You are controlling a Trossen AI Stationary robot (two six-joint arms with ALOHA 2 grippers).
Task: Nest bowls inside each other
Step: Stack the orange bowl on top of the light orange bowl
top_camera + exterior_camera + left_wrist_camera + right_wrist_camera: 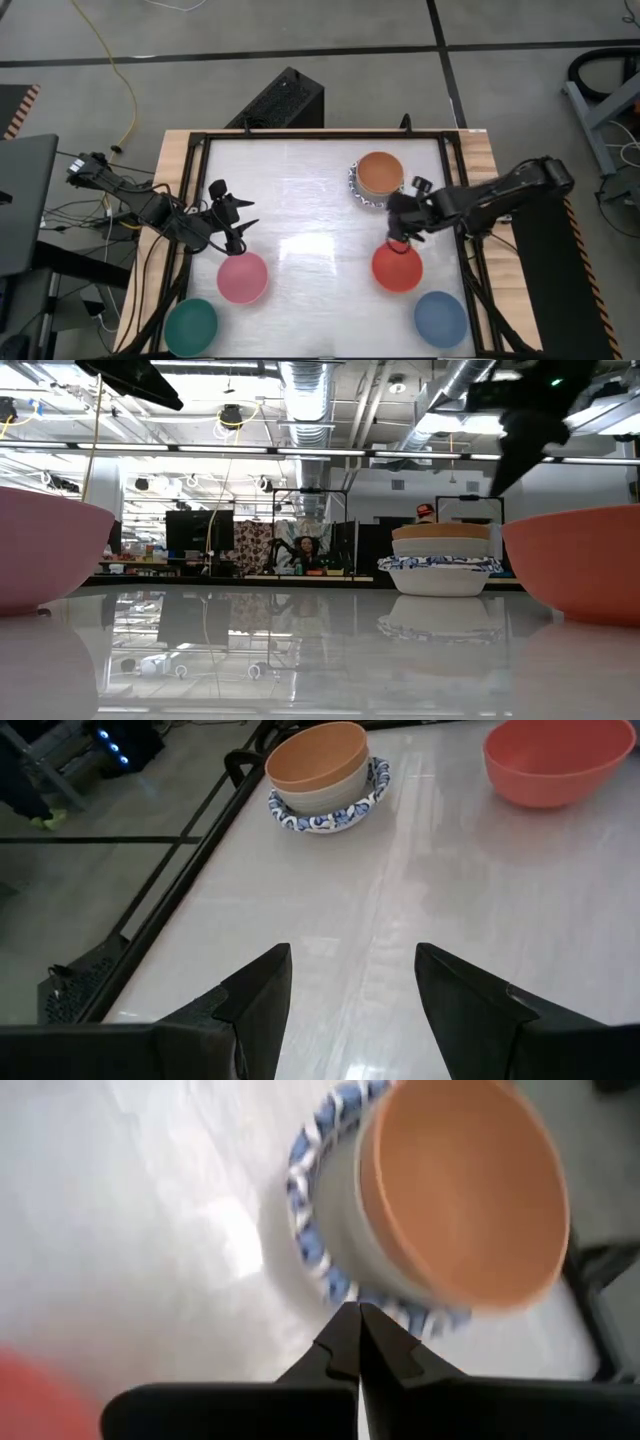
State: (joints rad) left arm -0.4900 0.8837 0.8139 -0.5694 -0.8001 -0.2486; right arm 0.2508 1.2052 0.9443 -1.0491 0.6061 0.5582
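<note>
My right gripper point(399, 238) hangs with its fingers pressed together on nothing, between the red bowl point(397, 267), which sits just under and toward the near edge, and the nested stack point(377, 180) at the far side, where an orange bowl point(462, 1185) sits inside a cream one inside a blue-patterned bowl point(318, 1230). My left gripper point(238, 238) is half open and empty over bare table point(300, 200), just beyond the pink bowl point(242, 277). The green bowl point(191, 326) and blue bowl point(441, 318) rest near the front corners.
</note>
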